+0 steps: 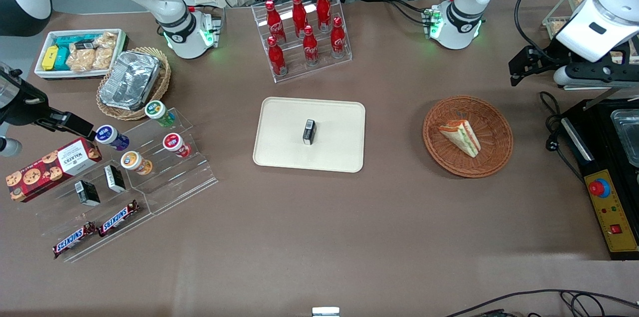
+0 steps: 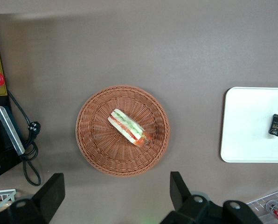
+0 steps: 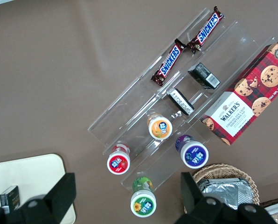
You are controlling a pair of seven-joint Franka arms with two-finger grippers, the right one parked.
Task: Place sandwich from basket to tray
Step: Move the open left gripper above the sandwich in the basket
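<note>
While the arm hung clear of it, the scene stood thus:
Sandwich (image 1: pixel 461 136): lay in the basket (image 1: pixel 496 155), untouched.
Basket: sat on the table (image 1: pixel 309 237), toward the working arm's end.
Tray (image 1: pixel 279 147): beside the basket, apart, carrying a small black box (image 1: pixel 309 132).
Gripper (image 2: pixel 115 193): above the table near the basket, fingers (image 2: pixel 52 191) spread wide, holding nothing.

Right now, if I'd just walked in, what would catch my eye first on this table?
Probably the red cola bottles on their clear stepped rack, farthest from the front camera. Next, the sandwich lying in the reddish-brown basket toward the working arm's end, with the cream tray beside it holding only a small black packet. The gripper hangs open above the table, near the basket.
</note>
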